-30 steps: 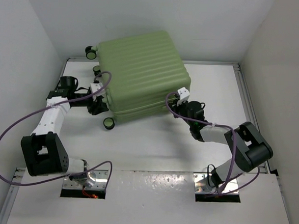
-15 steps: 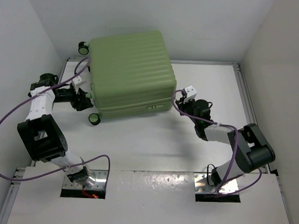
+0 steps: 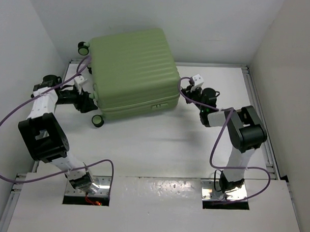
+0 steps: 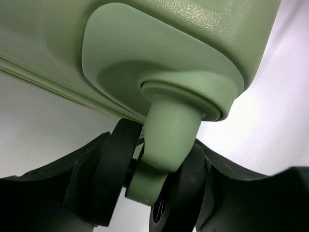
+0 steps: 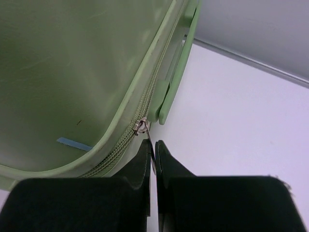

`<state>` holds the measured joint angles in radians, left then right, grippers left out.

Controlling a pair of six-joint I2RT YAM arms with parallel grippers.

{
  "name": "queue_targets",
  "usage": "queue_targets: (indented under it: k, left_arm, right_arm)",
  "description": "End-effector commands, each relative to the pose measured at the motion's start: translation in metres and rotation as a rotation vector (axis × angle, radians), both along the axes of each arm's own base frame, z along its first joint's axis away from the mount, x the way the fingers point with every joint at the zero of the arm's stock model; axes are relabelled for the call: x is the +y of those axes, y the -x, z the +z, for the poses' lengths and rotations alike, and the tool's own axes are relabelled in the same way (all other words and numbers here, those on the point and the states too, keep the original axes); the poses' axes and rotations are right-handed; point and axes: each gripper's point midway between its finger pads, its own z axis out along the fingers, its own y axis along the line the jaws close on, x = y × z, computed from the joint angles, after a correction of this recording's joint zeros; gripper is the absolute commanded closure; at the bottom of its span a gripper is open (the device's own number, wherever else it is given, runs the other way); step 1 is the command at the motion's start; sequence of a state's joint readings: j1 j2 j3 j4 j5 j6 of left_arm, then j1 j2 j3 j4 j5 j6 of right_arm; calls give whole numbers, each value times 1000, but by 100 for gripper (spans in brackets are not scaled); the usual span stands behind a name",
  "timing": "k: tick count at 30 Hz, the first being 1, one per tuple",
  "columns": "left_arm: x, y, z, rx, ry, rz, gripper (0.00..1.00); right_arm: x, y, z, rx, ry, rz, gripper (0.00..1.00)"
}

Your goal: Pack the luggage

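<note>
At wheel (image 4: 116, 164), left claw (image 3: 88, 102) astride (right claw (image 5: 153, 145) pinches zipper pull (image 5: 141, 127)).

White-and-black arms (image 3: 40, 106) carry black fingers (image 5: 137, 169), purple cables (image 3: 211, 156).

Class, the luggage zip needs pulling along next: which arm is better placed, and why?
Right. The right arm's jaws are shut on the zip pull at the luggage seam; the left arm's jaws flank a wheel, away from the zip.

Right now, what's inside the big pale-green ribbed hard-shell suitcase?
Nothing inside shows: the pale-green ribbed suitcase lies closed. Any contents are hidden by its hard shell.
</note>
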<state>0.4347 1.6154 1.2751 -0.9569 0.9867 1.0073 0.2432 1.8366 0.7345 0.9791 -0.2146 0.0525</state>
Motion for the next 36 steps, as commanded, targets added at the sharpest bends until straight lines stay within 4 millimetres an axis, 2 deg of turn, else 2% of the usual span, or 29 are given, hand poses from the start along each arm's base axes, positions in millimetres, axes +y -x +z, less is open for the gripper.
queue_targets:
  k: [1,2,4,5,6,9,10,11,12,14,15,17,18,20,24,25,26,27,28,29,30,31,32,33,34,36]
  left_arm:
    - [94,-12,-69,176,-329,240,100]
    - [93,-18,-69,179,-320,251,100]
    - [92,-19,-74,210,-299,269,100]
    - [92,-22,-73,216,-279,284,100]
    - [91,-22,-77,234,-269,290,100]
    - [95,-38,-70,211,-291,350,100]
    - [94,-44,-65,201,-295,359,100]
    - [95,-54,-61,194,-308,388,100]
    - [92,-60,-61,190,-299,395,100]
    - [97,-74,-54,185,-314,456,100]
    - [99,-80,-57,194,-333,476,100]
    - [101,-89,-51,187,-333,516,100]
    - [102,-95,-47,188,-315,541,100]
    - [93,-102,-45,182,-311,526,100]
    - [74,-121,-31,129,-309,516,100]
    - [72,-125,-30,118,-311,523,100]
    - [65,-126,-30,116,-312,508,100]
    - [65,-128,-33,121,-304,517,100]
    - [54,-130,-33,122,-298,502,100]
    - [52,-130,-33,122,-307,499,100]
    - [52,-130,-33,122,-307,499,100]
    - [45,-131,-33,120,-307,486,100]
    - [43,-132,-34,119,-323,486,100]
    - [43,-134,-33,110,-323,488,100]
    - [43,-134,-33,115,-317,495,100]
    - [42,-134,-42,139,-312,497,100]
  right_arm:
    - [-70,-59,57,-209,-36,-255,100]
    - [-70,-66,62,-219,-60,-245,100]
    - [-72,-79,58,-226,-75,-242,100]
    - [-69,-82,62,-238,-96,-214,100]
    - [-68,-93,58,-247,-104,-208,100]
    - [-65,-110,52,-266,-120,-148,100]
    - [-62,-114,43,-263,-123,-137,100]
    - [-63,-125,49,-299,-129,-124,100]
    - [-60,-124,49,-295,-136,-109,100]
    - [-61,-140,46,-319,-171,-108,100]
    - [-65,-153,45,-343,-182,-116,100]
    - [-71,-161,42,-351,-202,-126,100]
    - [-72,-166,32,-331,-228,-128,100]
    - [-72,-183,37,-358,-253,-120,100]
    - [-69,-219,21,-360,-309,-112,100]
    - [-67,-229,36,-393,-332,-103,100]
    - [-65,-242,12,-364,-326,-109,100]
    - [-64,-247,11,-367,-329,-108,100]
    - [-61,-261,61,-477,-354,-96,100]
    - [-58,-269,5,-373,-345,-113,100]
    - [-54,-273,0,-365,-346,-112,100]
    - [-51,-279,4,-385,-346,-115,100]
    - [-49,-279,-12,-363,-341,-119,100]
    - [-44,-277,-11,-379,-336,-110,100]
    - [-35,-273,-21,-360,-332,-103,100]
    - [-34,-269,-37,-338,-318,-127,100]
